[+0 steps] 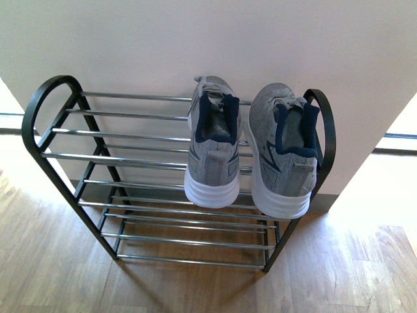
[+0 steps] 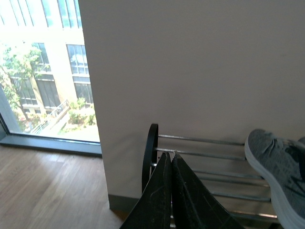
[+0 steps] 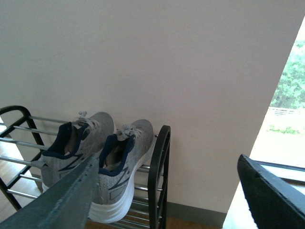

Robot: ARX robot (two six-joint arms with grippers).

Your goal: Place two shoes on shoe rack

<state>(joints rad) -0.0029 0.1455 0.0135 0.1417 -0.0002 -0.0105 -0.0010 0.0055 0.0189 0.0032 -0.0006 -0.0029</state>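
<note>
Two shoes: left sneaker and right sneaker both rest on the top tier of the shoe rack, toward its right end; task looks complete.
Left gripper: fingers pressed together, empty, facing the rack's left end.
Left sneaker risk: heel overhangs the rack's front edge; a nudge could tip it off.
Right sneaker risk: heel overhangs too, close against the rack's right side; it may slide forward.
Right gripper: spread wide, holding nothing; a careless swing could clip the pair.
</note>
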